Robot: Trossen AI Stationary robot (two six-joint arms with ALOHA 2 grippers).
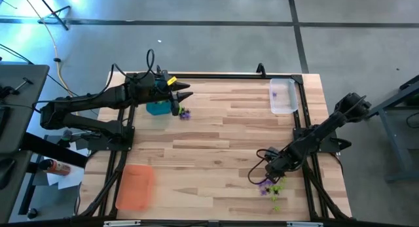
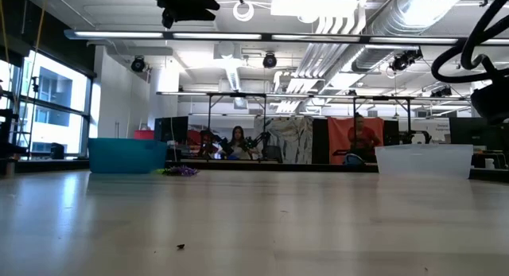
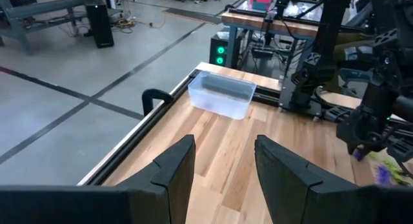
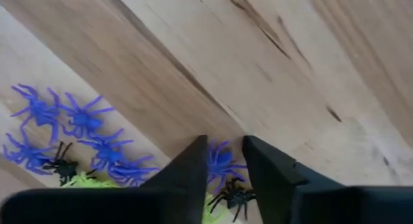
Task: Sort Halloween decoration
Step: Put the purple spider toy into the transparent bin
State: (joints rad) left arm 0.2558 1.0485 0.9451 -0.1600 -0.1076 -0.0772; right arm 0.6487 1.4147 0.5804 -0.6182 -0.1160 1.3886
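**A:** Where are your spiders right now?

**B:** Your main heap of spiders (image 4: 84, 130) lies on the wooden table (image 1: 222, 155), on the same side as the clear tray (image 1: 283, 96) but well apart from it, close to the opposite edge. Purple ones are fanned out, lime green ones bunched among them, and a couple of black ones lie in the mix. A second small clump (image 1: 184, 114) sits just beside the teal tray (image 1: 157, 108), far across the table from the clear tray.

**A:** And your right gripper?

**B:** Your right gripper (image 4: 222, 162) is low over the main heap. Its fingers stand a narrow way apart, and a purple spider (image 4: 221, 161) shows in the gap between them. You can't tell from the wrist camera whether the pads are touching it. A black spider (image 4: 233, 197) lies right by the fingertips.

**A:** The left one?

**B:** Your left gripper (image 1: 183, 95) waits above the teal tray, raised off the table, pointing across toward the clear tray. Its fingers (image 3: 173, 169) are spread with nothing between them.

**A:** Anything else on the table?

**B:** An orange tray (image 1: 135, 186) rests at the corner diagonally opposite the clear tray. At least one purple piece (image 1: 275, 93) lies inside the clear tray.
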